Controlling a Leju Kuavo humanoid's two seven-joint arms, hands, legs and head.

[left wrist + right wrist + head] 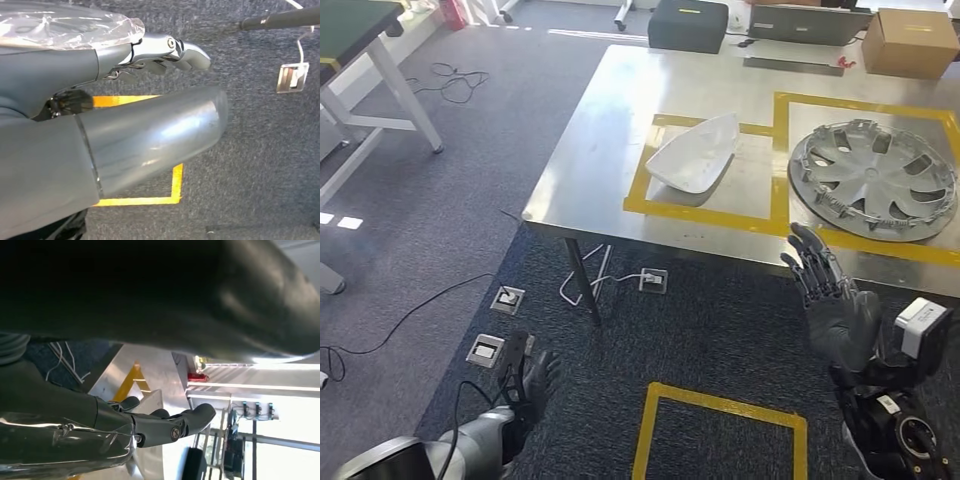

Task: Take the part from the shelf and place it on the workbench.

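**benchwatcher:** So where was the part at that point?

**kuavo_fan:** The wheel cover [872, 178] was flat on the metal workbench [584, 170], inside the right-hand yellow taped box, near the front edge. Nothing was touching it. In the left taped box sat a white molded shell piece [697, 153], tilted a bit, well apart from the wheel cover.

**benchwatcher:** And the hands?

**kuavo_fan:** The right hand [833, 300] was up just in front of the bench edge, close to the wheel cover but clear of it, fingers spread and nothing in it. The left hand [527, 385] hung low over the dark carpet, fingers loosely extended, also holding nothing. The left wrist view showed yellow floor tape [175, 185] under it.

**benchwatcher:** Anything else around?

**kuavo_fan:** A cardboard box [910, 42] and a dark case [688, 24] sat at the far side, and cables [456, 80] lay on the floor to the left.
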